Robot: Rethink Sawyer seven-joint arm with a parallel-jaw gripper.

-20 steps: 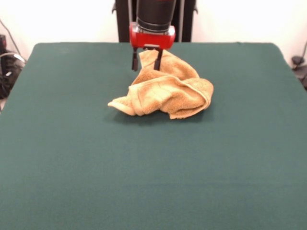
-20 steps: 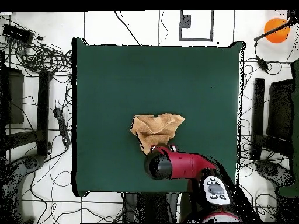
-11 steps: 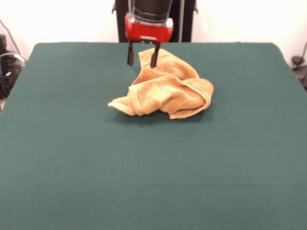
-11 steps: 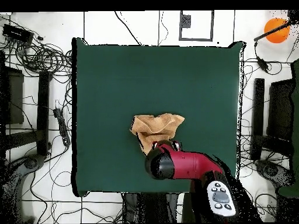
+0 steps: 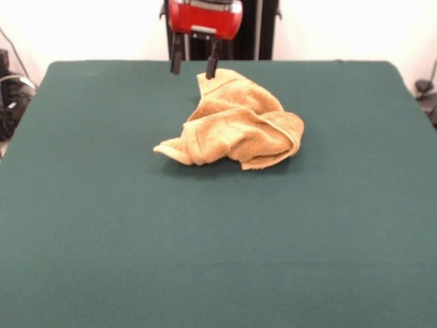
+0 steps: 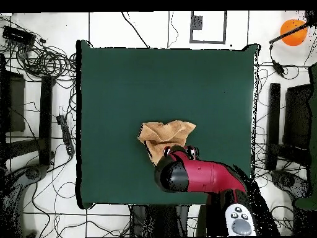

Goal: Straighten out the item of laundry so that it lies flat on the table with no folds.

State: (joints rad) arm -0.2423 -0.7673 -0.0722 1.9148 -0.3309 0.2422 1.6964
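1. One golden-orange towel lies crumpled on the dark green counter, bunched into a heap with several folds and a hemmed edge curling along its right side in the front view.
2. Seen from the front, the heap sits a little toward 12 o'clock from the counter's middle, with a thin corner poking out toward 9 o'clock.
3. Seen from overhead, the towel lies toward 6 o'clock of the counter's centre, partly hidden under the red arm.
4. Two dark fingers hang from the red gripper with a clear gap between them, spread apart and holding nothing.
5. From the front, the gripper hovers at 11 o'clock of the heap; one finger's tip shows in front of the towel's top edge, the other over bare counter. Whether that tip touches the cloth I cannot tell.
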